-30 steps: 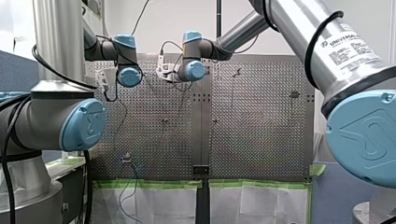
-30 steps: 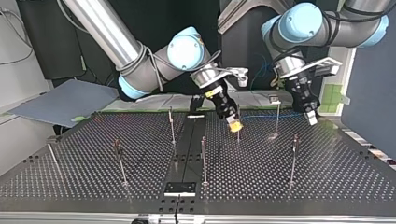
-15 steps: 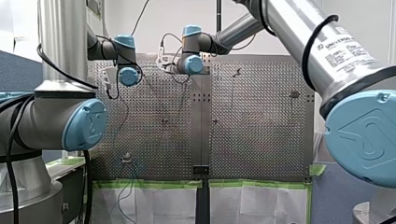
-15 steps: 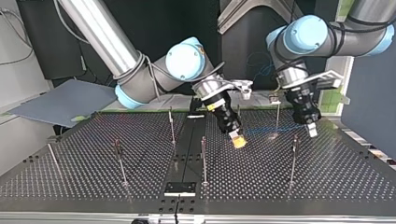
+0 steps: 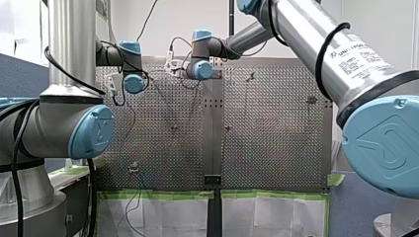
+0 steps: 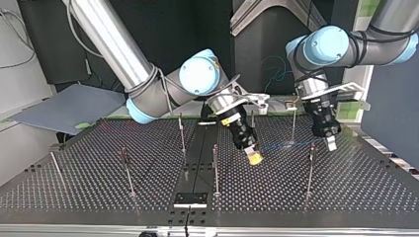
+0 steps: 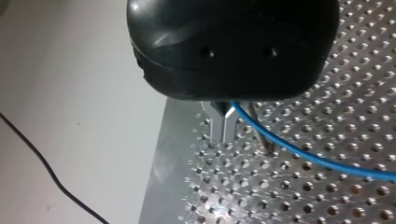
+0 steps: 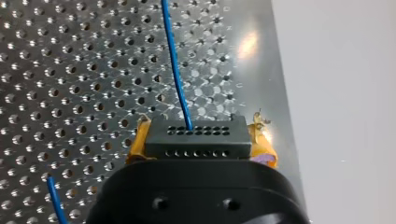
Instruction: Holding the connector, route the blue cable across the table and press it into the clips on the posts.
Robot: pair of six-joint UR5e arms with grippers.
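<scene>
In the right wrist view my right gripper (image 8: 200,142), with yellow pads, is shut on a black connector (image 8: 194,128), from which the blue cable (image 8: 175,65) runs ahead over the perforated table. In the top view that gripper (image 6: 255,158) hangs low over the table's middle. At the view's right my left gripper (image 6: 330,143) points down beside a post (image 6: 311,170). In the left wrist view its metal fingers (image 7: 218,126) are shut on the blue cable (image 7: 303,156), which trails off sideways just above the holes. A faint blue line (image 6: 279,145) joins the two grippers.
Several thin posts stand on the table (image 6: 346,195), among them one (image 6: 293,123) between the grippers, one (image 6: 215,168) near the middle and one (image 6: 127,170) at the top view's left. A black plate (image 6: 190,199) sits at the near edge. Slack cable (image 5: 129,205) hangs over the taped edge.
Both grippers have come down and toward the top view's near edge, the right one further and with the connector. The cable between them now lies lower over the table.
</scene>
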